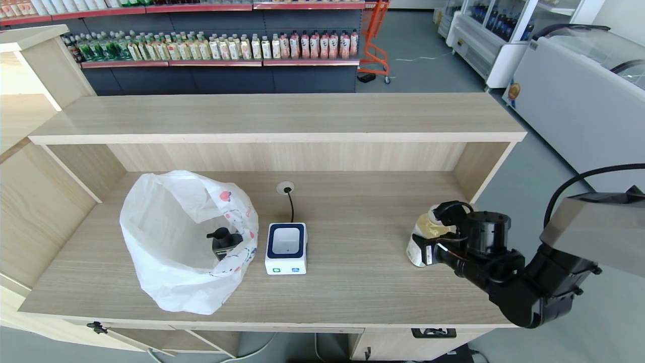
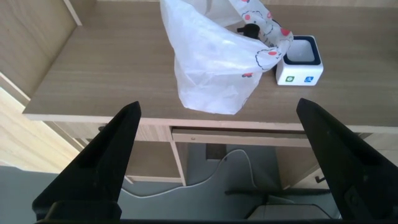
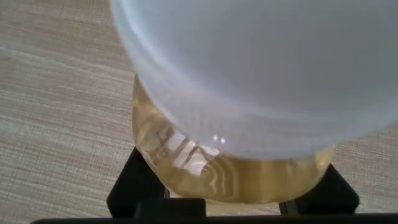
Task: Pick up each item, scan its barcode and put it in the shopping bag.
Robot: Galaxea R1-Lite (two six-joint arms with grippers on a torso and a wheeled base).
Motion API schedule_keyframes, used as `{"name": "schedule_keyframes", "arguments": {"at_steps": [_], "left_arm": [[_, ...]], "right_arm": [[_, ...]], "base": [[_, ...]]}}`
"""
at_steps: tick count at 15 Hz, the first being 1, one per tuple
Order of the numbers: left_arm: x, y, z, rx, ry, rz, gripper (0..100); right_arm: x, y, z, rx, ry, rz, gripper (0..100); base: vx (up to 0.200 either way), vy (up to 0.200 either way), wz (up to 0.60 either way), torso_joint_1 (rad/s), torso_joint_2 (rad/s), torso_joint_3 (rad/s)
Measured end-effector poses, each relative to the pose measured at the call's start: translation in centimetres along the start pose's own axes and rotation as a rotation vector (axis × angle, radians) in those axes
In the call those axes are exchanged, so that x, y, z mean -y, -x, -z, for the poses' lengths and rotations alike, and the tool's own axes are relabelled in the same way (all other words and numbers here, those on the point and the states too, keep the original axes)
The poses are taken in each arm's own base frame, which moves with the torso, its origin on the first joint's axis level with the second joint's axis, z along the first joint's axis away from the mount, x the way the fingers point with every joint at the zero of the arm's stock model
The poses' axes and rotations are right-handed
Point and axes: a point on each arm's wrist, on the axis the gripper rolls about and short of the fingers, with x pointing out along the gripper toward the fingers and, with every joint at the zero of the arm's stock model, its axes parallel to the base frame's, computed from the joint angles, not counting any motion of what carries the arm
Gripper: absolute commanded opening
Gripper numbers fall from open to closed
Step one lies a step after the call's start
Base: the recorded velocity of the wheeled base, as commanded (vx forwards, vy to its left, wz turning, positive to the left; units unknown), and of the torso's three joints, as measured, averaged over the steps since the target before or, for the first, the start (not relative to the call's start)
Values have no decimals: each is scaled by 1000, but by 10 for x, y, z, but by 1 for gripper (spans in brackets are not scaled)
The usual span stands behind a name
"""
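Note:
A squat bottle (image 1: 425,230) of yellowish liquid with a white cap (image 3: 249,68) stands at the right end of the wooden counter (image 1: 352,282). My right gripper (image 1: 429,244) is closing on the bottle's body (image 3: 236,171), a black finger (image 3: 134,186) on each side. A white barcode scanner (image 1: 286,247) with a dark blue rim sits mid-counter. To its left stands the open white shopping bag (image 1: 166,242), with a dark pump bottle (image 1: 221,241) inside. My left gripper (image 2: 217,109) hangs open above and in front of the counter's front edge, facing the bag (image 2: 211,68) and the scanner (image 2: 300,61).
The scanner's black cable (image 1: 291,204) runs back to a grommet in the counter. A raised wooden shelf (image 1: 277,118) and side walls enclose the counter at the back and sides. Bare counter lies between scanner and bottle.

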Motion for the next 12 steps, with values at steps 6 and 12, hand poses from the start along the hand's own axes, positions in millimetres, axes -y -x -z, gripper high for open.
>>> {"name": "schedule_keyframes", "arguments": {"at_steps": [6, 12], "left_arm": [[0, 0, 0, 0, 0, 0, 100], [0, 0, 0, 0, 0, -1, 100]], "right_arm": [[-1, -1, 7, -3, 89, -3, 0], [-5, 7, 23, -44, 98, -17, 0]], "base": [[0, 0, 0, 0, 0, 0], [0, 0, 0, 0, 0, 0]]}}
